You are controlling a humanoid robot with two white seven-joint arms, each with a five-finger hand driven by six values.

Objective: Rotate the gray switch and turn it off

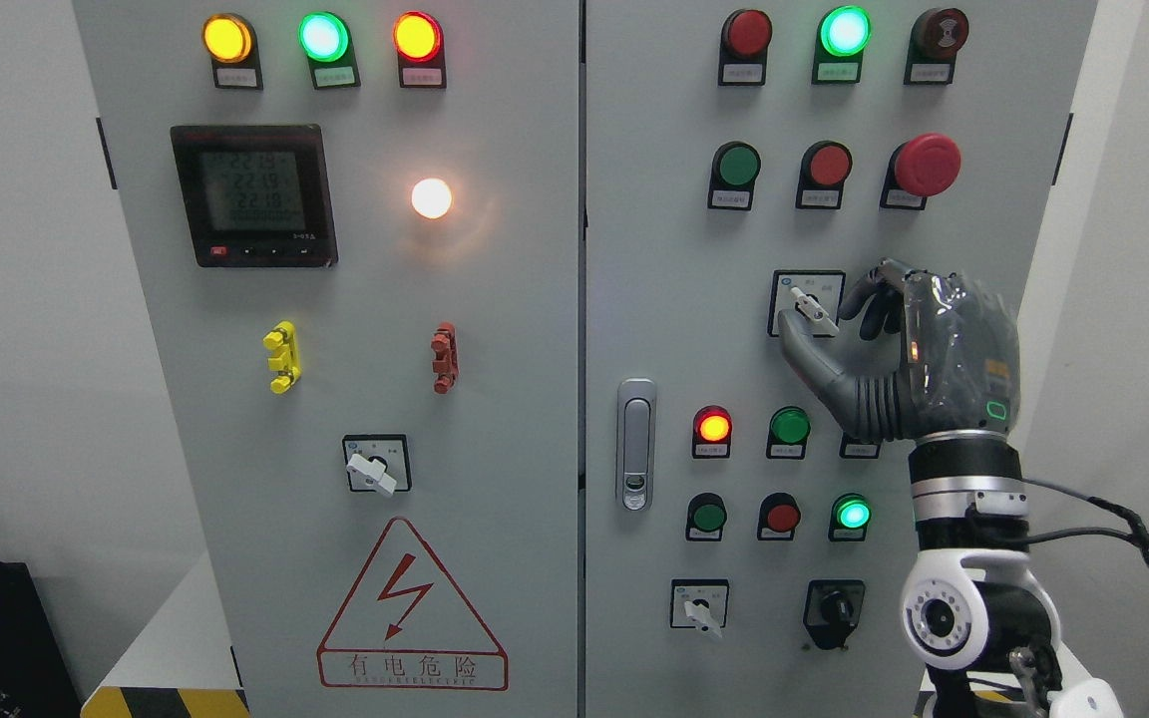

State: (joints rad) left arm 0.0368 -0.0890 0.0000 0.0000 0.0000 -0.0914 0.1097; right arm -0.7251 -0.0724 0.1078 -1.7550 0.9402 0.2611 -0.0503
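The gray rotary switch (pixel 812 308) sits on a white square plate in the middle of the right cabinet door (pixel 654 299), its lever tilted with the upper end pointing left. My right hand (pixel 820 313) comes up from the lower right and is curled around it. The thumb (pixel 802 349) presses the lever's lower left side, and the dark fingertips (pixel 859 299) close in from the upper right. The hand covers the plate's right edge. My left arm is out of the picture.
More gray switches sit on the left door (pixel 372 471) and low on the right door (pixel 702 610), beside a black selector (pixel 834 606). A red mushroom button (pixel 926 165) is above my hand. Lit lamps (pixel 713 427) and the door handle (pixel 636 444) lie below and left.
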